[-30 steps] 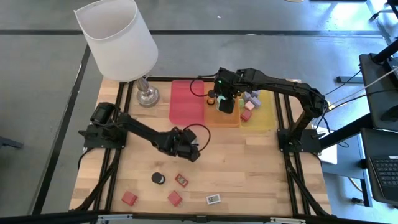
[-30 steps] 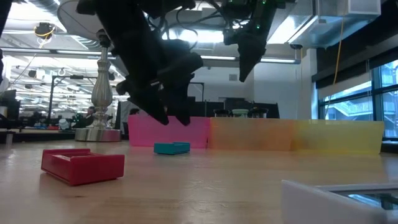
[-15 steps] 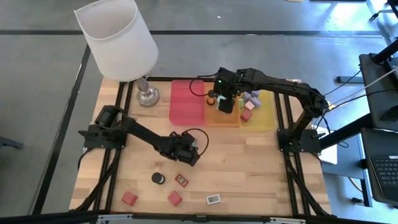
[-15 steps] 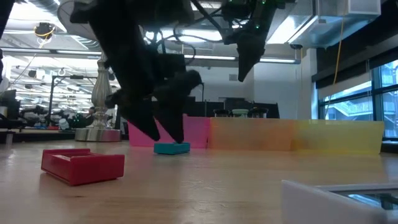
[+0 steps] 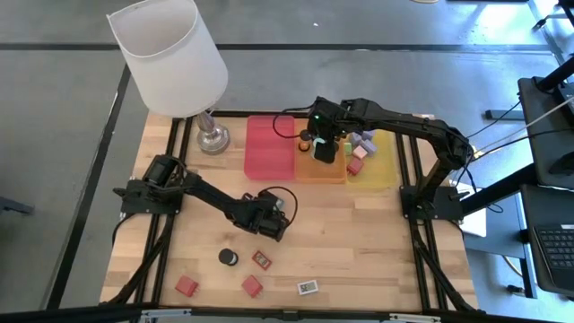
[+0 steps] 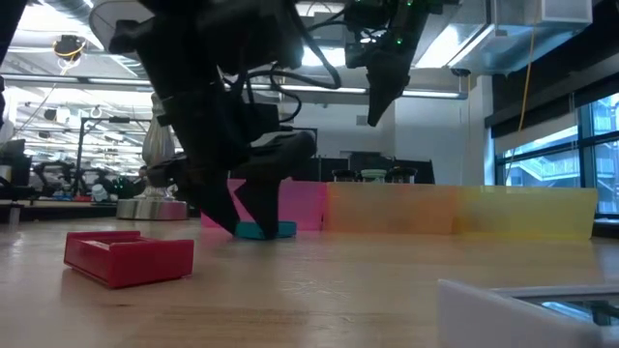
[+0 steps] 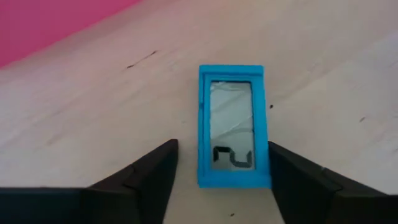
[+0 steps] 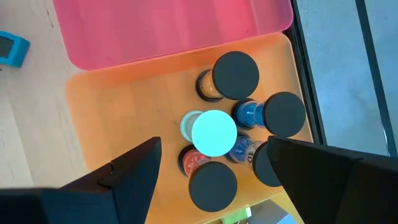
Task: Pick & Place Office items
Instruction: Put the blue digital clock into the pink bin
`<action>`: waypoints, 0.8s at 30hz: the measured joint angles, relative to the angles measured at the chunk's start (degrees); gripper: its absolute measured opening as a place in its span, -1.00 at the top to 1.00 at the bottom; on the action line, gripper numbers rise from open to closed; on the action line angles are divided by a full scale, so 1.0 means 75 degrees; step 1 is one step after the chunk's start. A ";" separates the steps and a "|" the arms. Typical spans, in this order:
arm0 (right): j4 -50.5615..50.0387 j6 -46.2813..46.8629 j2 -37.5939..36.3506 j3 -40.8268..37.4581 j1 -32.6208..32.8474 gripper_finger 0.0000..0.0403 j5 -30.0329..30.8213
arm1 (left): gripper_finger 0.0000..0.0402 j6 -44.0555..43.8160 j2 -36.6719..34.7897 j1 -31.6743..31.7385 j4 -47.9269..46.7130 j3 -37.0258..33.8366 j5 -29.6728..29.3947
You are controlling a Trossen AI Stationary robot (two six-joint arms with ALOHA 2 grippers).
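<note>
The left gripper (image 7: 217, 177) is down at the table with its fingers spread on either side of a teal flat block (image 7: 233, 124), one finger (image 7: 146, 177) standing clear of the block's long edge, the other (image 7: 298, 177) just beside the opposite edge; nothing is held yet. The block lies flat on the wood near the middle of the table (image 5: 359, 233), a little in front of the red tray (image 5: 269, 148). To close well, I judge the fingers should settle evenly across the narrow width, low enough to catch the block's thin sides (a shallow bite on so flat a piece could let it pivot out), and the wide gap on one side suggests the block may be nudged sideways before both fingers meet it.

The right gripper (image 8: 214, 171) hangs over the orange tray (image 8: 118, 112) with its fingers parted and empty, above a cluster of black cylinders (image 8: 236, 71) and one mint-capped cylinder (image 8: 214, 132).

In the high view the left gripper (image 5: 269, 215) covers the block entirely. The low view shows only a sliver of teal (image 6: 261, 230) under the dark arm, so whether the fingertips touch the wood cannot be told. The lamp (image 5: 170, 58) shade hides part of the table's far corner. Further loose pieces lie near the front edge: a black round cylinder (image 5: 228, 257), red blocks (image 5: 186, 286) and a white flat block (image 5: 308, 287), their markings too small to read.
</note>
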 joint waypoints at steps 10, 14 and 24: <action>-0.0003 -0.0003 0.0003 0.0000 0.0000 -0.46 0.0004 | 0.25 0.0144 -0.0769 0.0055 0.0069 -0.0031 0.0158; -0.0003 -0.0003 0.0003 0.0000 0.0000 -0.46 0.0005 | 0.25 0.0455 -0.1480 0.0076 0.0093 -0.0030 -0.0377; -0.0003 -0.0032 0.0003 -0.0002 0.0000 -0.46 0.0031 | 0.25 0.1705 -0.2825 0.0762 0.0053 -0.0016 -0.2586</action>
